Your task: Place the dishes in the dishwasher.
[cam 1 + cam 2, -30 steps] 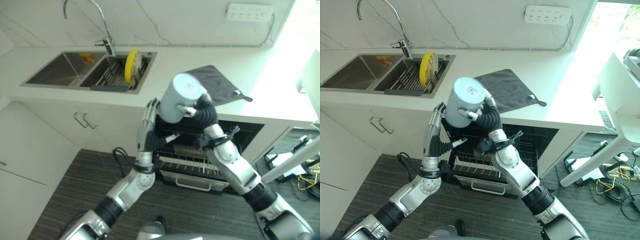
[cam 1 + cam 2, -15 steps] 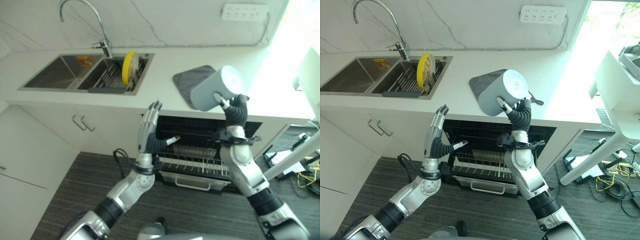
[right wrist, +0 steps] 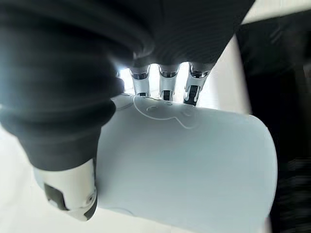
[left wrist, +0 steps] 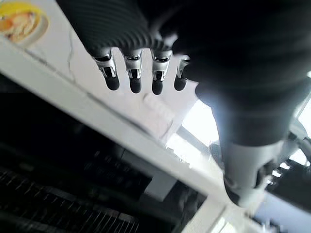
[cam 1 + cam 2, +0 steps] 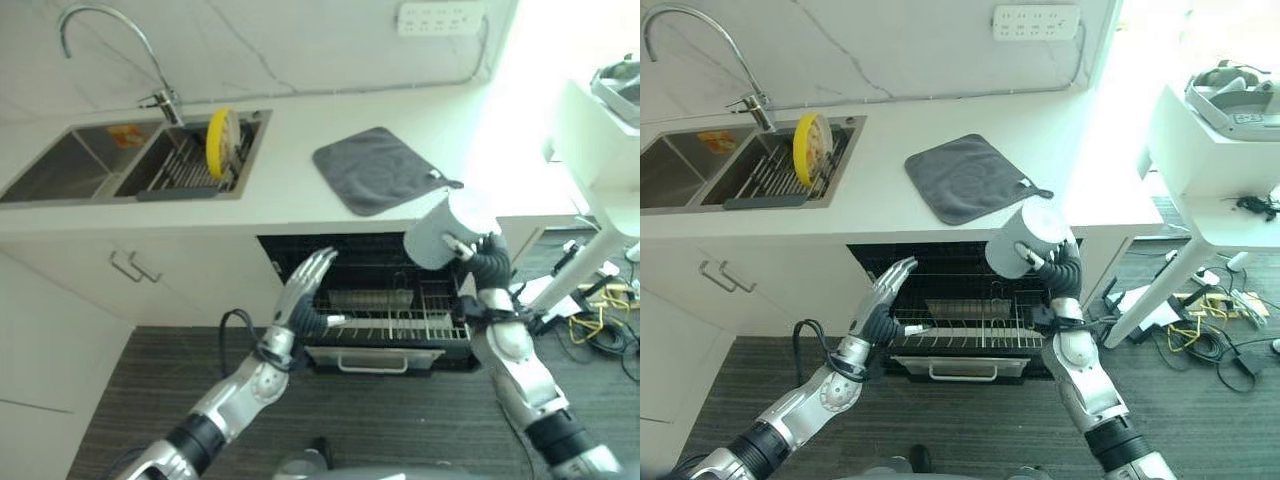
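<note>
While the right hand grips one cup, the left hand hangs open-fingered.

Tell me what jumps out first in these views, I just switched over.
The right hand holds a pale grey cup, tilted, above the right end of the open dishwasher. The left hand, fingers straight, hovers at the pulled-out rack's left end. A yellow plate stands upright in the sink's drying rack, and a grey cloth lies on the counter.

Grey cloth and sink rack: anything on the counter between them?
Nothing: bare white counter between the grey cloth and the sink rack, seen in both eye views.
</note>
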